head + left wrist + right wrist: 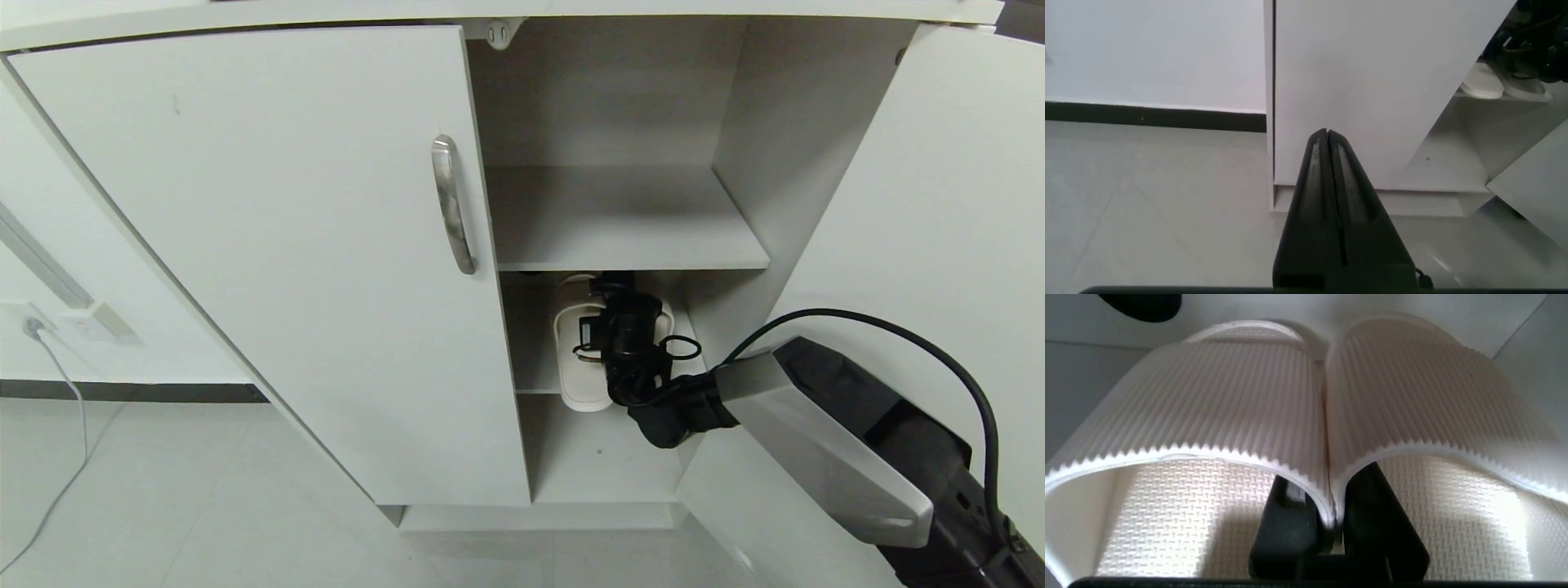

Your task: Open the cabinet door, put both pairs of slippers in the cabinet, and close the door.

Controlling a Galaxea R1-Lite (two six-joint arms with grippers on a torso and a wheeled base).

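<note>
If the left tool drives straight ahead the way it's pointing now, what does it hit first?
Most likely the closed left cabinet door, low down: the left tool, shut, points at it across bare floor. How far off is unclear.

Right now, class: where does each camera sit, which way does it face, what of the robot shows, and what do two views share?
Head view: on the head, facing forward and down at the white two-door cabinet, right door open; the right arm is inside.
Left wrist view: on the left wrist, facing along the shut left gripper towards the cabinet's foot and the pale floor.
Right wrist view: on the right wrist, close over the pair of white ribbed slippers clamped by the right gripper.
Shared: all three show the slippers.
</note>
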